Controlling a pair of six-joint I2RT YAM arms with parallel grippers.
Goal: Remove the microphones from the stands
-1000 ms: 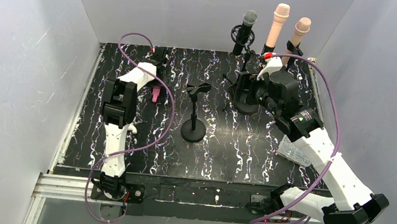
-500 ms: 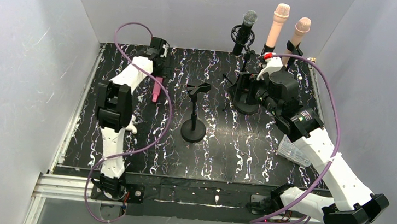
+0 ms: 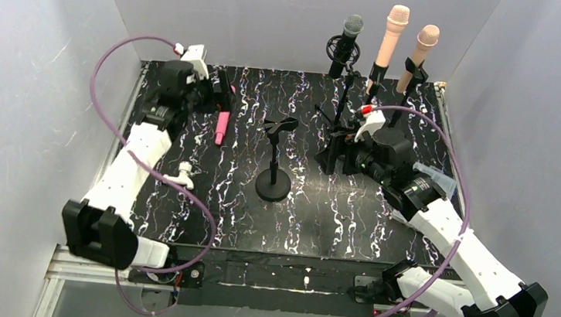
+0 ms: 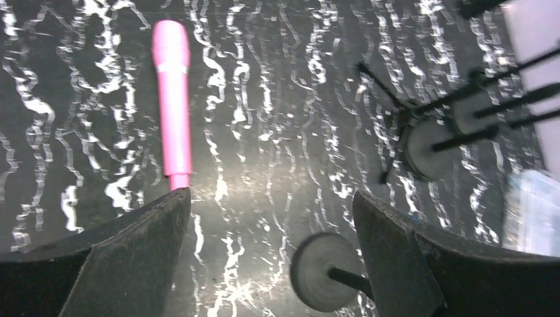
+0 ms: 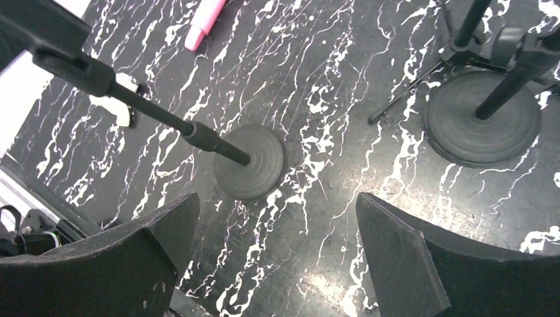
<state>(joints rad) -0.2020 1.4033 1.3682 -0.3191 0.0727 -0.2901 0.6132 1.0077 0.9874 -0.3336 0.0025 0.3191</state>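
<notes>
A pink microphone (image 3: 221, 125) (image 4: 173, 105) lies flat on the black marbled table, left of the empty stand (image 3: 275, 158) whose clip (image 3: 280, 125) holds nothing. My left gripper (image 3: 220, 94) (image 4: 269, 198) hovers open high above the microphone, with nothing between its fingers. Along the back edge, a black microphone (image 3: 349, 37), a peach one (image 3: 391, 33) and a beige-pink one (image 3: 421, 48) stand upright in their stands. My right gripper (image 3: 337, 144) (image 5: 277, 201) is open and empty, in front of those stands and right of the empty stand's base (image 5: 251, 162).
Round stand bases and tripod legs (image 5: 482, 119) crowd the back right. A clear plastic packet (image 3: 432, 177) lies by my right arm. A small white object (image 3: 183, 171) sits left of the empty stand. Grey walls close in three sides.
My left gripper opened and let go of the pink microphone, which stays on the table, then lifted back to the rear left. My right gripper edged towards the near side.
</notes>
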